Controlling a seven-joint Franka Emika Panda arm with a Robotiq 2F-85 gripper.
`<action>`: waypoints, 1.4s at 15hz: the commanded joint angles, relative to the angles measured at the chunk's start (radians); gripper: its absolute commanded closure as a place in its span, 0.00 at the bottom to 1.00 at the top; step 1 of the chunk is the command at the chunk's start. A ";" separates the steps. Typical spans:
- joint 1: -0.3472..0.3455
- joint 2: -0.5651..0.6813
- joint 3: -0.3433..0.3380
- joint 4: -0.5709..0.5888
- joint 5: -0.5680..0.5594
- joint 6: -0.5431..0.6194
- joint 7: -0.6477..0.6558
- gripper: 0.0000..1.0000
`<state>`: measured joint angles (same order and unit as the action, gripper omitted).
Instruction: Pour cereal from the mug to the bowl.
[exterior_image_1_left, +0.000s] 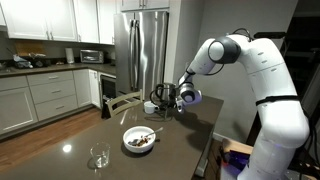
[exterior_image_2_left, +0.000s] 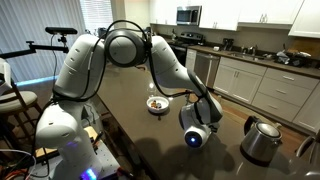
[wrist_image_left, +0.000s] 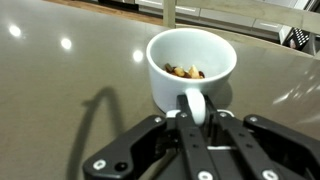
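Narrowed about the handle (wrist_image_left: 194, 105) of the mug (wrist_image_left: 168, 88), my gripper (wrist_image_left: 195, 124) comes in from the bottom edge of the wrist view. Its jaws stand close together with the handle between them. The pads look pressed to the handle's sides, though the handle itself covers the contact. My outer linkages run off the lower corners of that view and are cut away.

The mug stands upright on the grey worktop (wrist_image_left: 60, 90), with its handle turned towards me. Inside it lies the cereal (wrist_image_left: 185, 71), a small heap of brown bits low against the far wall. How deep the heap goes I cannot tell, since the near rim hides the bottom.

In one exterior view I cannot pick out the mug, as my wrist and arm stand in front of it. In an exterior view the gripper (exterior_image_1_left: 163, 99) is only a dark tangle above the far part of the worktop. The bowl (exterior_image_1_left: 138, 141) sits well apart from it, nearer the camera, with dark contents and a utensil (exterior_image_1_left: 150, 131) leaning over its rim. A clear glass (exterior_image_1_left: 99, 157) stands near the bowl on the worktop.

In an exterior view the bowl (exterior_image_2_left: 157, 103) is small and below my forearm, its contents a blur. A metal kettle (exterior_image_2_left: 262, 140) stands close by the camera.
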<state>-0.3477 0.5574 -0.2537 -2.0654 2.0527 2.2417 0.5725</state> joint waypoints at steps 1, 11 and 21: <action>0.017 -0.099 -0.016 -0.076 -0.062 0.074 -0.005 0.96; 0.082 -0.332 -0.011 -0.311 -0.229 0.166 -0.057 0.96; 0.190 -0.503 0.055 -0.390 -0.168 0.331 -0.180 0.96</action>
<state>-0.1726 0.1319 -0.2174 -2.4262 1.8428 2.5240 0.4481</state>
